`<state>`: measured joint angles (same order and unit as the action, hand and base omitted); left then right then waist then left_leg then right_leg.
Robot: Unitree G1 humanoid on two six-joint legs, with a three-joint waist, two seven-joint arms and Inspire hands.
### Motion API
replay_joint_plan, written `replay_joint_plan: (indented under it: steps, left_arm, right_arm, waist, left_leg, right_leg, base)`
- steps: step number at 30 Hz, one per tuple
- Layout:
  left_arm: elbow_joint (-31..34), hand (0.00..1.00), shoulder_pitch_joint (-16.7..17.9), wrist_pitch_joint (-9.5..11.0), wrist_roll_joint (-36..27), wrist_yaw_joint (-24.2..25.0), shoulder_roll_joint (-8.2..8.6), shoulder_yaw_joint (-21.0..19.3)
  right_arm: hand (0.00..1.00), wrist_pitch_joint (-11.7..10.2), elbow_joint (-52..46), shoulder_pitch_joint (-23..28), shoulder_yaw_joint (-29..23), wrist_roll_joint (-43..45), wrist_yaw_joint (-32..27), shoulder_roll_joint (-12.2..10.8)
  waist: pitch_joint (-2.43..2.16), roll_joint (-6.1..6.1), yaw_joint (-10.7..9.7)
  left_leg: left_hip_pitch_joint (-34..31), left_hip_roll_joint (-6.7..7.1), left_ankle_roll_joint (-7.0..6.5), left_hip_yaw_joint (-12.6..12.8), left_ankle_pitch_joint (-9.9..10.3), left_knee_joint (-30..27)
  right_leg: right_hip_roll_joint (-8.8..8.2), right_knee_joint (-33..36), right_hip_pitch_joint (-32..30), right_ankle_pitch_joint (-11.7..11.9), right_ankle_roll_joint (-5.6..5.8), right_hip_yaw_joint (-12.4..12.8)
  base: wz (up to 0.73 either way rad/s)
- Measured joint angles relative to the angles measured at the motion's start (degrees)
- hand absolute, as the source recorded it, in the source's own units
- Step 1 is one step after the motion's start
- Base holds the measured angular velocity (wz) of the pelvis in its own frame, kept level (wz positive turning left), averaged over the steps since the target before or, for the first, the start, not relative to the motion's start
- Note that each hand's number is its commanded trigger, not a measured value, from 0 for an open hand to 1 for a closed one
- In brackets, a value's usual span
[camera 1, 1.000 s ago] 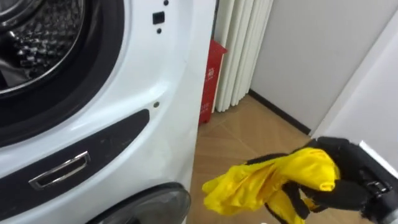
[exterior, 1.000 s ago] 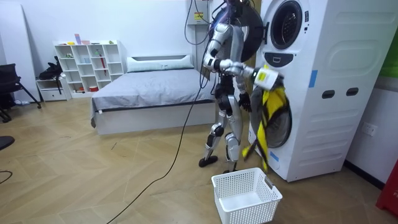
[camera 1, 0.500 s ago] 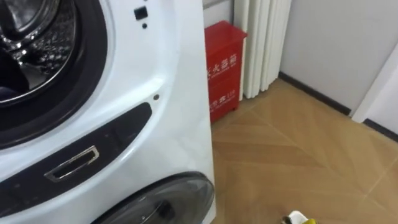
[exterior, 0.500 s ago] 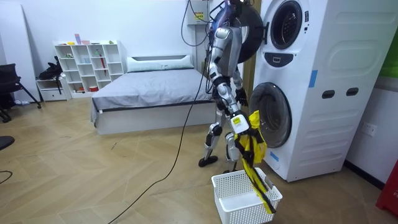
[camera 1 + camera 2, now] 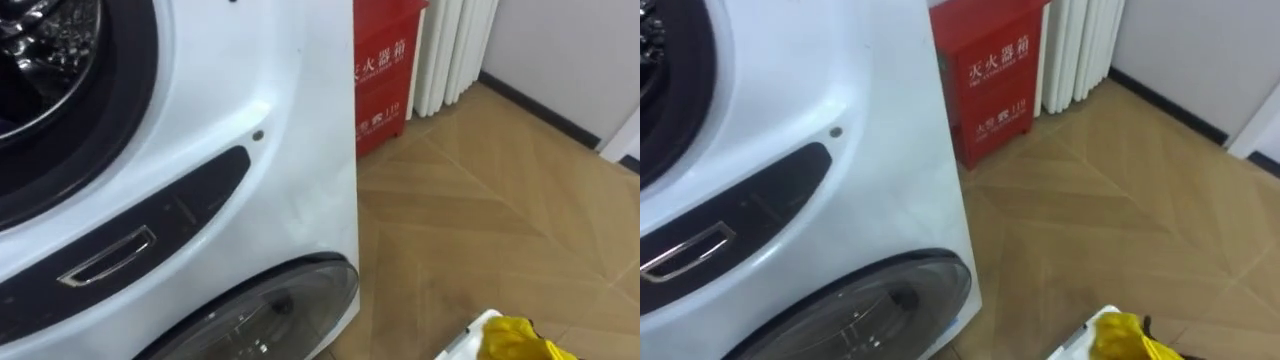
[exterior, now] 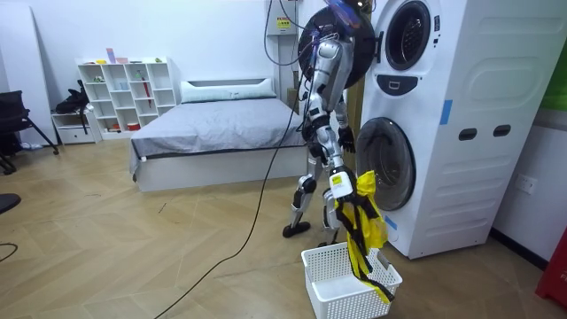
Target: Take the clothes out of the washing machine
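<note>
Right hand [image 6: 338, 183] lowered at robot's side, clenched on yellow garment [image 6: 363, 217], which hangs from it w/ its btm end down inside the white basket [image 6: 330, 264] on the floor. In the eye views a bit of the same yellow cloth peeks in at the btm edge, rt of centre. Left hand [image 6: 345, 138] is a dark shape by the waist; can't tell if open or closed. Robot stands upright just in front of the washing machine [image 5: 290, 120], a tall white stack: round lower door [image 5: 260, 315] nearest, dark panel w/ metal pull handle [image 5: 105, 260] above it, open upper drum [image 5: 40, 60] at top left. Beyond the machine's corner, a red cabinet [image 5: 385, 70] against the wall & white curtain [image 5: 455, 50] beside it. Farther back in the room view, a bed [image 6: 213, 133] & white shelf unit [image 6: 124, 89].
</note>
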<state>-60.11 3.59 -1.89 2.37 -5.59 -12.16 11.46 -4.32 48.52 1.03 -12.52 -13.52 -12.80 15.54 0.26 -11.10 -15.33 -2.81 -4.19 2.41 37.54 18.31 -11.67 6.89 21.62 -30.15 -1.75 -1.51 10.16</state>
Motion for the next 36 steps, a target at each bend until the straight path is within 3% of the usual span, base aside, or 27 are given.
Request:
replay_joint_plan:
  steps: [9,10,11,15,21,23,25,29,36]
  left_arm:
    - [0.64,0.00,-0.72,-0.09,-0.79,-1.89,0.04,4.50]
    - [0.67,0.00,-0.87,-0.07,-1.39,-2.47,0.11,4.64]
    - [0.63,0.00,-0.92,-0.06,-2.13,-2.86,0.13,4.77]
    - [0.34,0.00,-0.98,-0.02,-6.77,-5.65,0.23,6.42]
    - [-0.40,0.00,-0.98,0.64,-8.07,-7.71,0.25,7.43]
    - [-0.86,0.00,-0.94,0.65,-8.52,-7.82,0.25,7.98]
    - [-1.33,0.00,-0.94,0.65,-8.55,-7.84,0.26,8.03]
    - [-1.80,0.00,-0.96,0.76,-8.58,-7.98,0.26,7.96]
    - [-2.45,0.00,-0.93,1.00,-9.73,-7.85,0.27,7.85]
  right_arm:
    - [1.00,0.04,0.45,0.26,0.12,-3.04,-2.31,1.34]
    - [0.80,0.03,0.45,0.13,0.19,-3.29,-2.55,1.58]
    - [0.00,0.02,0.50,0.26,0.21,-3.56,-2.67,1.68]
    - [0.00,0.02,0.75,0.23,1.97,-6.43,-3.78,2.55]
    - [0.00,0.02,0.73,0.24,2.33,-7.33,-3.90,2.73]
    - [0.00,0.02,0.73,0.25,2.34,-7.55,-3.90,2.75]
    - [0.00,0.02,0.73,0.43,2.39,-7.75,-3.89,2.77]
    - [0.00,0.02,0.73,0.39,2.38,-8.66,-3.88,2.86]
    - [0.00,0.02,0.67,1.13,2.40,-8.63,-3.75,2.86]
  waist:
    - [0.00,-0.10,-0.08]
    - [0.00,-0.10,-0.08]
    - [0.00,-0.10,-0.09]
    - [0.01,-0.08,-0.12]
    - [-0.02,-0.07,-0.48]
    - [-0.02,-0.07,-0.51]
    - [-0.04,-0.02,-0.59]
    - [-0.06,-0.03,-0.80]
    - [-0.25,0.64,-1.37]
  left_leg:
    - [-2.29,1.15,-0.28,0.01,-0.16,-0.07]
    - [-2.55,1.26,-0.28,0.06,-0.16,-0.12]
    - [-2.62,1.31,-0.28,0.03,-0.17,-0.13]
    - [-2.59,1.65,-0.57,-0.03,-0.51,-0.13]
    - [-2.89,2.09,-0.76,-1.34,-0.50,-0.10]
    - [-2.90,2.31,-1.14,-2.23,-0.54,-0.06]
    - [-3.08,2.83,-2.11,-4.81,-0.69,0.05]
    - [-3.08,2.96,-2.95,-6.04,-0.45,0.05]
    - [-3.10,3.31,-3.03,-8.11,-0.46,-0.02]
  right_leg:
    - [0.69,2.32,-3.85,-0.66,0.15,2.65]
    - [0.67,2.48,-4.22,-0.67,0.15,2.78]
    - [0.67,2.55,-4.35,-0.68,0.15,2.86]
    - [0.66,3.07,-4.51,-0.70,0.16,3.45]
    - [0.60,3.07,-4.80,-0.65,0.70,3.72]
    - [0.65,3.08,-4.74,-0.60,0.75,3.88]
    - [0.65,3.07,-4.63,-0.46,0.84,4.24]
    - [0.78,2.92,-4.19,-0.23,1.17,4.70]
    - [0.21,1.93,-3.33,0.86,1.07,4.49]
  base:
    - [-0.09]
    - [0.00]
    - [0.00]
    - [-0.02]
    - [0.00]
    - [-0.05]
    - [-0.08]
    - [-0.07]
    - [0.03]
